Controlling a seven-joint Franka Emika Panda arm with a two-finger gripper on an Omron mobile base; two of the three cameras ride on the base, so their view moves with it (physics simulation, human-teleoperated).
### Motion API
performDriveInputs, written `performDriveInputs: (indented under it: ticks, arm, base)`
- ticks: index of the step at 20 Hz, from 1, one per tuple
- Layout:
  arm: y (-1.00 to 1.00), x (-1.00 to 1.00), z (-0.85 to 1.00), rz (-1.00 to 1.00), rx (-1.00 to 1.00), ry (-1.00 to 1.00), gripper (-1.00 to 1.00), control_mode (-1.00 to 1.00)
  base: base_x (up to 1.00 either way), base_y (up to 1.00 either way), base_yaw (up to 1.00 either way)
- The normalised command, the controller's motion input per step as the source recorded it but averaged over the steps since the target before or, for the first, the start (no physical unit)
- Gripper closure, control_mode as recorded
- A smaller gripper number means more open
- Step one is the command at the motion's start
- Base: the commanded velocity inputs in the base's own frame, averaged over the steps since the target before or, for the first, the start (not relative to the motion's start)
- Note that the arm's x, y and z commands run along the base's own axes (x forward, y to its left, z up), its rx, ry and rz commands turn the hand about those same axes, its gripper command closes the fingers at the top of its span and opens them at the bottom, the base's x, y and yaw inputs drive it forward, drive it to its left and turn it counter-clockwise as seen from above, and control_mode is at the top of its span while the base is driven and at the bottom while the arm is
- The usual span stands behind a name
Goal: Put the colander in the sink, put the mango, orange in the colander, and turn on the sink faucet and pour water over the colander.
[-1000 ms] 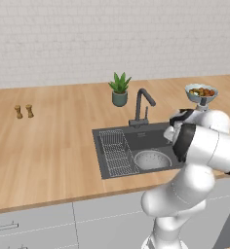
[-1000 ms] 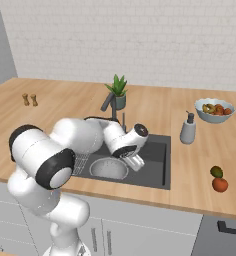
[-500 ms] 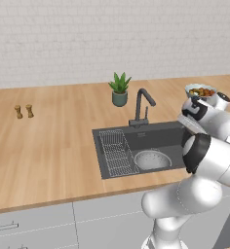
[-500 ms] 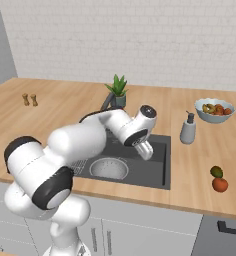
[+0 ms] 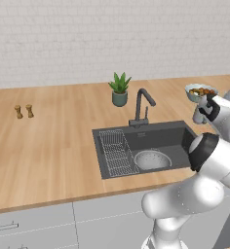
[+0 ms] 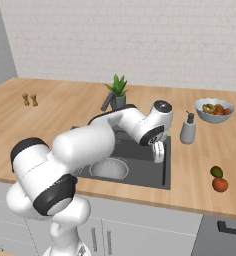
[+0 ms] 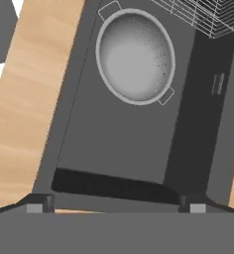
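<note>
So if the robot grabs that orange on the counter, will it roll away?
Probably a little. The orange looks round and smooth, so a nudge could send it rolling across the flat counter. The mango sits right beside it and might stop it on that side.

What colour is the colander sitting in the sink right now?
Shiny silver-grey metal, dotted with small perforations. The colander shows best in the hand view.

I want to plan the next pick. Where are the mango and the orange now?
In the right base view, the mango and the orange lie together on the counter, right of the sink, near the front edge.
</note>
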Motion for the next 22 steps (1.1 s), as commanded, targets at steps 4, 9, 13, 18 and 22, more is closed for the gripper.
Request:
performDriveInputs:
  ticks: [4, 9, 13, 18, 22]
  arm:
    - [-0.21, -0.21, 0.12, -0.79, 0.16, 0.0, -1.0, -1.0]
    - [-0.19, -0.1, 0.09, -0.82, 0.14, 0.01, -1.0, -1.0]
    - [-0.36, 0.0, 0.0, -0.82, 0.11, 0.06, -1.0, -1.0]
    - [-0.65, -0.14, 0.0, -0.68, 0.21, 0.06, -1.0, -1.0]
    - [-0.52, -0.37, 0.0, -0.53, 0.23, -0.01, -1.0, -1.0]
  base:
    - [0.0, 0.0, 0.0]
    - [0.0, 0.0, 0.0]
    - [0.0, 0.0, 0.0]
    - [0.0, 0.0, 0.0]
    - [0.0, 0.0, 0.0]
